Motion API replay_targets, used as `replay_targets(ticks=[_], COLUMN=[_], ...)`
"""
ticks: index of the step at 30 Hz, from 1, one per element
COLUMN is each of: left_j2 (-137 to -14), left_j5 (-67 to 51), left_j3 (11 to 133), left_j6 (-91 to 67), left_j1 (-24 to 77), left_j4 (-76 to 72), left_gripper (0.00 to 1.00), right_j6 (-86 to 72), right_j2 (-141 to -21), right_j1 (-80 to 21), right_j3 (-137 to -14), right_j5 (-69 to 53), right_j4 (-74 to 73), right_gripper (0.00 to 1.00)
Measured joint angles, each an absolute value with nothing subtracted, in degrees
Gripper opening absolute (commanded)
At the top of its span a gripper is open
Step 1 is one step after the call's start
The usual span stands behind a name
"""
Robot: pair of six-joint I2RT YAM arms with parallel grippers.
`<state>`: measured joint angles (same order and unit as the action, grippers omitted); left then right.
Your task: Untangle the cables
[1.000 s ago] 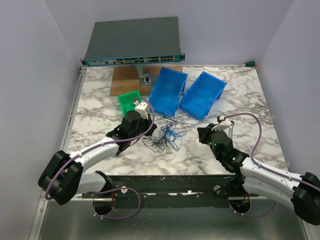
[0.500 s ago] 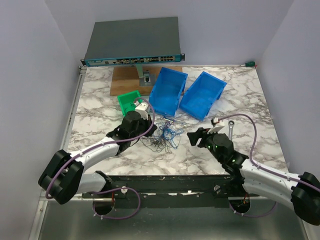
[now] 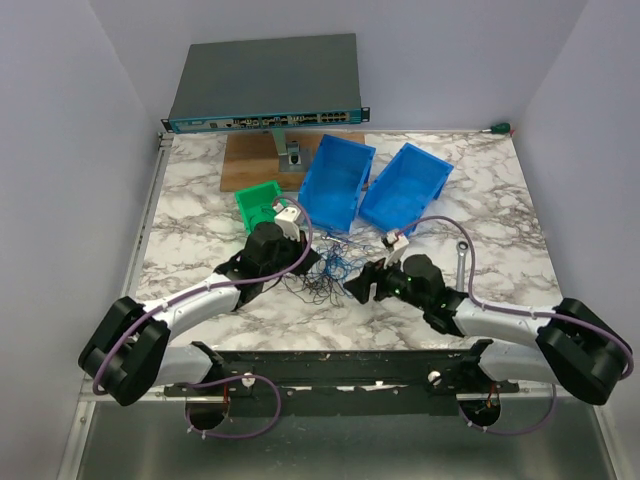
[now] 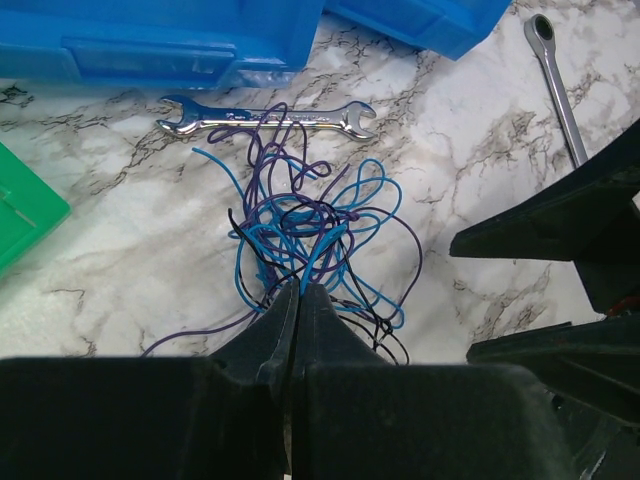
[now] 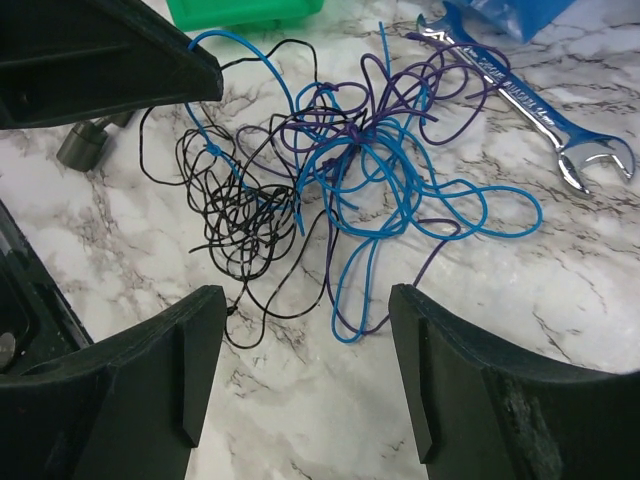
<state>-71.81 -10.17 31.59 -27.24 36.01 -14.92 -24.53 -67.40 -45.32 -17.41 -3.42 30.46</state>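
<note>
The cables are a small tangle of thin blue, purple and black wires on the marble table, lying between my two grippers. My left gripper is shut, with its tips at the near edge of the tangle and a blue strand running into them. In the top view it sits just left of the tangle. My right gripper is open, its fingers standing wide just short of the cables, with bare marble between them. From above it is at the tangle's right side.
A silver open-end wrench lies just beyond the tangle. A ratchet wrench lies to the right. Two blue bins and a green bin stand behind, with a wooden board and a network switch further back.
My right gripper has opened and moved left across the table to the tangle's right side. The left gripper has stayed shut at the tangle.
</note>
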Motion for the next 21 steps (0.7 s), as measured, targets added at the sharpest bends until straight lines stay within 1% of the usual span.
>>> replay_targets(ticks=[6,12,21], left_j2=[-71.8,-71.4,-71.4], left_j5=[-10.2,-10.2,-10.2], left_j3=[31.6,31.6,31.6], left_j6=[-27.1,-26.8,-26.8], left_j1=[36.1,36.1,36.1], left_j4=[-14.9,-14.9,-14.9], left_gripper=[0.00,0.00,0.00], right_j6=[-24.9,-25.0,-25.0], right_j2=[-72.9,-76.6,-81.5], right_j1=[-45.3,-45.3,-45.3], right_j3=[-19.8,-21.4,-24.4], right_j5=[-4.4,-5.3,-9.7], right_j4=[31.3,33.1,36.3], right_gripper=[0.73,0.75,0.72])
